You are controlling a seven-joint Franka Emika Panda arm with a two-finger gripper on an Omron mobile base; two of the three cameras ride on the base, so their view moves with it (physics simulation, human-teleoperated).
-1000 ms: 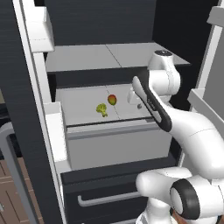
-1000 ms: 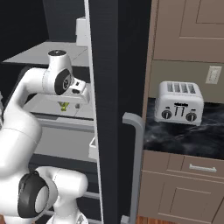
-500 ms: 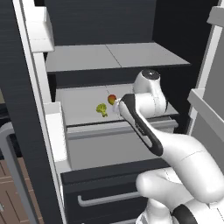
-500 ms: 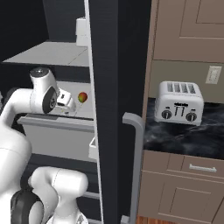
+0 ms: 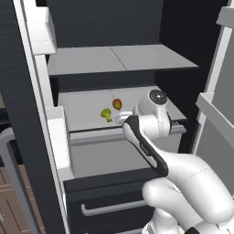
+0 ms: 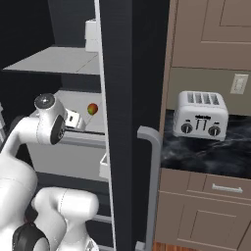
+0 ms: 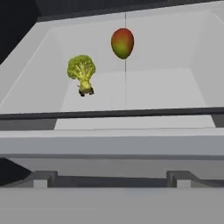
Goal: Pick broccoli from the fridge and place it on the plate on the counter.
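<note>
Bumpy yellow-green broccoli floret (image 7: 81, 72) with short pale stem sits on the clear shelf over the smooth pale grey drawer (image 7: 131, 94) of the tall dark fridge (image 5: 114, 27). Round glossy red-and-green fruit (image 7: 122, 42) lies at its 2 o'clock, apart. Flat light grey shelf (image 5: 114, 59) above. At 3 o'clock of the fridge, black veined marble counter (image 6: 215, 149) with a boxy silver toaster (image 6: 200, 115), over brown cabinet drawers (image 6: 206, 196). White arm bent, wrist at the drawer front, gripper (image 5: 119, 117) aimed at the broccoli; can't tell whether its fingers are apart or closed.
</note>
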